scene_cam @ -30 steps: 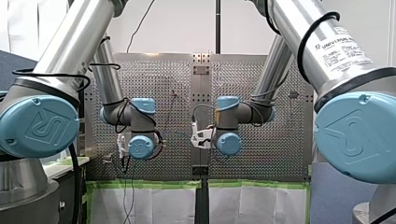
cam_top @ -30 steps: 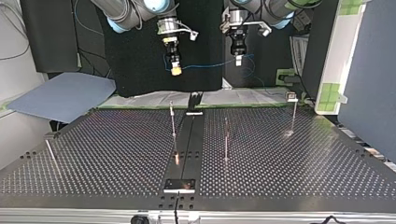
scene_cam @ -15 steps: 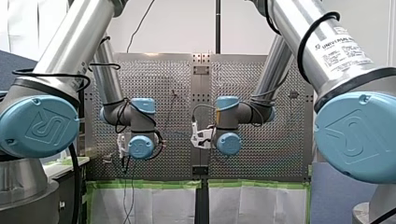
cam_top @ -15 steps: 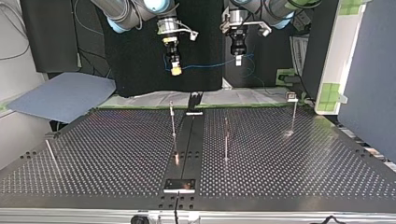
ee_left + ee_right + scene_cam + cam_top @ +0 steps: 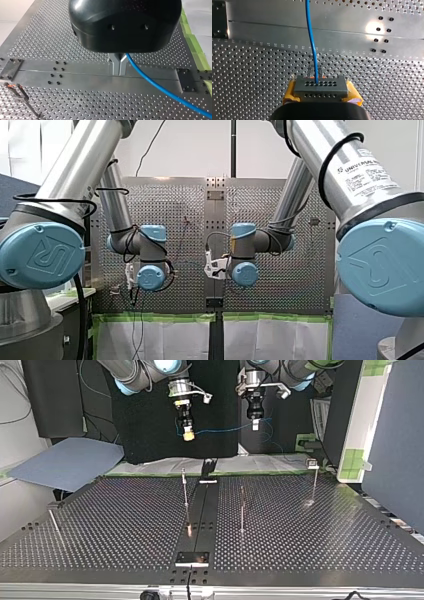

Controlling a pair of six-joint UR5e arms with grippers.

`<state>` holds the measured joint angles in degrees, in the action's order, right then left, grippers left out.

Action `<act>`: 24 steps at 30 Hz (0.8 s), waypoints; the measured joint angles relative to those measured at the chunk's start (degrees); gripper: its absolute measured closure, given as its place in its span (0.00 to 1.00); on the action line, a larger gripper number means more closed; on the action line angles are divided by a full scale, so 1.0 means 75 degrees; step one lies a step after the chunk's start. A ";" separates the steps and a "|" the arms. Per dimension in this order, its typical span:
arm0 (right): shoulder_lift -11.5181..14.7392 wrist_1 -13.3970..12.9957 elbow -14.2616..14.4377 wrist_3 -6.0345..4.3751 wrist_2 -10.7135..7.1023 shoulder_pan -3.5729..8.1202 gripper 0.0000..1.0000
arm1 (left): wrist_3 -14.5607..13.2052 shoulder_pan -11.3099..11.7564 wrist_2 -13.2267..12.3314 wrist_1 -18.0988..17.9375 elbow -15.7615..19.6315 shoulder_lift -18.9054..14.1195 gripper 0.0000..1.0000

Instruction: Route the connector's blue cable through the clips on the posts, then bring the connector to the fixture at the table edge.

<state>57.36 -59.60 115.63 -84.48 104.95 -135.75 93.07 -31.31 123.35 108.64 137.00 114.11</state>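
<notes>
In the top view both grippers hang high above the far edge of the perforated table (image 5: 125, 525). My right gripper (image 5: 188, 436), with yellow pads (image 5: 291, 90), is shut on a grey connector (image 5: 321, 86) with rows of small holes. The blue cable (image 5: 310, 37) leaves the connector's face and runs slack (image 5: 225, 428) across to my left gripper (image 5: 255, 425). Its metal fingers (image 5: 115, 65) are shut on the cable (image 5: 160, 87), which trails off to one side. Thin clip posts (image 5: 185, 489) (image 5: 242, 510) (image 5: 315, 479) stand on the table below.
A fourth post (image 5: 52, 522) leans at the top view's left. A dark rail (image 5: 200, 515) runs down the table's middle to a small plate (image 5: 192, 558) at the near edge. A clip post (image 5: 17, 91) shows below my left gripper. Green tape (image 5: 155, 317) lines the edge.
</notes>
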 joint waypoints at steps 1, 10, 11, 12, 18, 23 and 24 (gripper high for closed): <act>0.0000 0.0000 0.0000 0.0001 0.0001 0.0000 1.00 | 0.0000 0.0000 0.0000 0.0000 0.0000 0.0000 1.00; -0.0281 0.0290 0.0160 0.0043 0.0150 0.0141 1.00 | -0.0244 0.0044 -0.0142 0.0427 -0.0032 0.0164 1.00; -0.0325 0.0370 0.0171 0.0044 0.0160 0.0151 1.00 | -0.0252 0.0045 -0.0146 0.0477 -0.0032 0.0168 1.00; -0.0348 0.0430 0.0177 0.0045 0.0166 0.0156 1.00 | -0.0258 0.0045 -0.0148 0.0516 -0.0033 0.0171 1.00; -0.0395 0.0841 0.0185 0.0047 0.0175 0.0162 1.00 | -0.0269 0.0047 -0.0152 0.0604 -0.0035 0.0174 1.00; -0.0397 0.1163 0.0187 0.0047 0.0176 0.0164 1.00 | -0.0269 0.0047 -0.0152 0.0609 -0.0035 0.0176 1.00; -0.0398 0.1205 0.0188 0.0047 0.0176 0.0164 1.00 | -0.0269 0.0047 -0.0152 0.0609 -0.0035 0.0176 1.00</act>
<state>54.38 -50.56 117.04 -84.12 106.27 -134.52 91.05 -30.96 122.21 113.21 136.74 115.43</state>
